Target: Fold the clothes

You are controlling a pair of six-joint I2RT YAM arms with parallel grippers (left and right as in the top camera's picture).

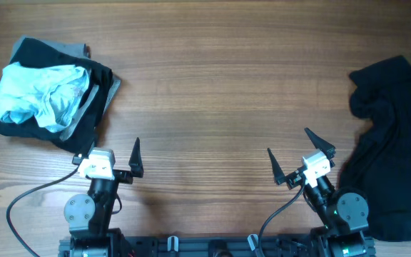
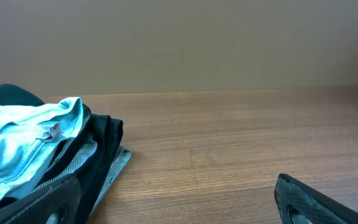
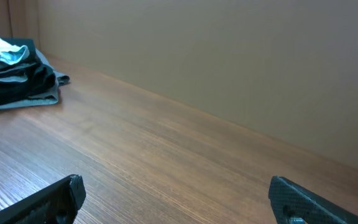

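A pile of clothes lies at the table's left: a crumpled light blue garment on dark and grey folded pieces. It also shows in the left wrist view and far off in the right wrist view. A loose black garment lies crumpled at the right edge. My left gripper is open and empty, just below the pile's corner. My right gripper is open and empty, left of the black garment.
The wooden table stretches bare between the two piles. The arm bases and cables sit along the front edge. A plain wall stands behind the table's far edge.
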